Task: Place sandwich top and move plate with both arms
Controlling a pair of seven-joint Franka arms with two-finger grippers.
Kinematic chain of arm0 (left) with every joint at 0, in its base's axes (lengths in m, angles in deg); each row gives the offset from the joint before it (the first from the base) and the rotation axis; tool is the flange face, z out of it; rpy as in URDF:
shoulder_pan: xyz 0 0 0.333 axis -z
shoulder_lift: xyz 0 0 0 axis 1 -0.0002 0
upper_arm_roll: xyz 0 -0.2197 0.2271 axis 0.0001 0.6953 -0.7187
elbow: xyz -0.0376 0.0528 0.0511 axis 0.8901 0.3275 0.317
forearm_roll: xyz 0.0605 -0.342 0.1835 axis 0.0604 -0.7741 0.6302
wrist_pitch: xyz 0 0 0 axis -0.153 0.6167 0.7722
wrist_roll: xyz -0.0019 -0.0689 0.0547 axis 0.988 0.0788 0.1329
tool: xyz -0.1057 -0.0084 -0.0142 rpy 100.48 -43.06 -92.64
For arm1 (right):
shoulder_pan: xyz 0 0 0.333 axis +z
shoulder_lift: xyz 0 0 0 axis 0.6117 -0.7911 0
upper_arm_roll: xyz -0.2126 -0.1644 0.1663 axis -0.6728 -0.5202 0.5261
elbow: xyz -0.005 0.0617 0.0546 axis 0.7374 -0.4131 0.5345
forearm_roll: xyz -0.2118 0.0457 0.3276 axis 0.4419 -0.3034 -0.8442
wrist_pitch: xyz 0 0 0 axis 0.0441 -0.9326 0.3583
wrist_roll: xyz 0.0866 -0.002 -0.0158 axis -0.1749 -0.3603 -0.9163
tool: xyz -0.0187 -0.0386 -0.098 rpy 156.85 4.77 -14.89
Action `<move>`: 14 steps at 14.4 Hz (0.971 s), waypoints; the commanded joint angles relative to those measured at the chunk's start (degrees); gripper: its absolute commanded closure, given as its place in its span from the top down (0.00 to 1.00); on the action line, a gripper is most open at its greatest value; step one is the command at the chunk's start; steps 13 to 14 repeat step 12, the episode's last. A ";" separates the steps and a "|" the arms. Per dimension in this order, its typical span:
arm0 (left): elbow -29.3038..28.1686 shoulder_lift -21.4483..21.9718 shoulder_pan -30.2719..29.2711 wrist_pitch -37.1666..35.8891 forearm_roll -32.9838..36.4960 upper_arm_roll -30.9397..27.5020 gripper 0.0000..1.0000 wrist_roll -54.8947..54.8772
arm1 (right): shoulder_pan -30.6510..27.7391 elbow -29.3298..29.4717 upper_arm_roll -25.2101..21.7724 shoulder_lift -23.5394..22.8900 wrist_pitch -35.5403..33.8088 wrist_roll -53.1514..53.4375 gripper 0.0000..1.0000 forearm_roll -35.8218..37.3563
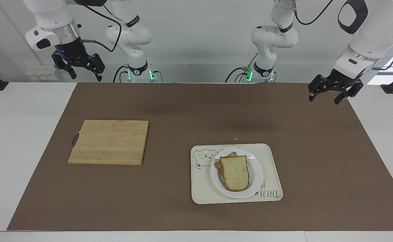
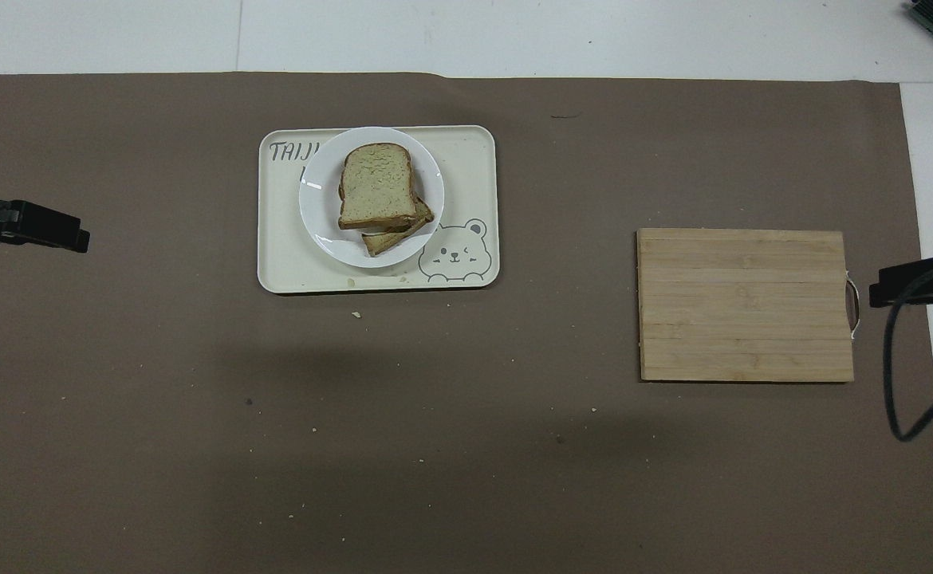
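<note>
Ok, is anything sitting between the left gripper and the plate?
Nothing visible. The left gripper hangs empty and open over the mat's edge; only bare mat lies between it and the plate, which sits on the tray.

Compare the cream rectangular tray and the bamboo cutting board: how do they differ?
The cream rectangular tray with a bear drawing carries the round white plate of stacked bread; the bamboo cutting board carries nothing. The tray has rounded corners, the board square ones and a handle. The tray lies farther from the robots. Both lie flat on the brown mat.
</note>
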 commanded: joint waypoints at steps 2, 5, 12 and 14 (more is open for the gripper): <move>0.45 0.29 1.21 -1.45 1.26 -0.09 1.00 1.04 | -0.19 -1.36 -0.03 1.17 0.42 -1.74 1.00 0.50; 0.46 0.29 -6.49 -2.50 1.35 5.69 1.00 1.04 | -0.19 -1.36 -0.03 1.17 0.42 -1.74 1.00 0.50; -0.07 0.91 -10.12 -3.38 3.28 9.32 1.00 1.04 | -0.28 -1.36 -0.03 1.17 0.42 -1.74 1.00 0.50; -0.07 0.91 -10.12 -3.38 3.28 9.32 1.00 1.04 | -0.28 -1.36 -0.03 1.17 0.42 -1.74 1.00 0.50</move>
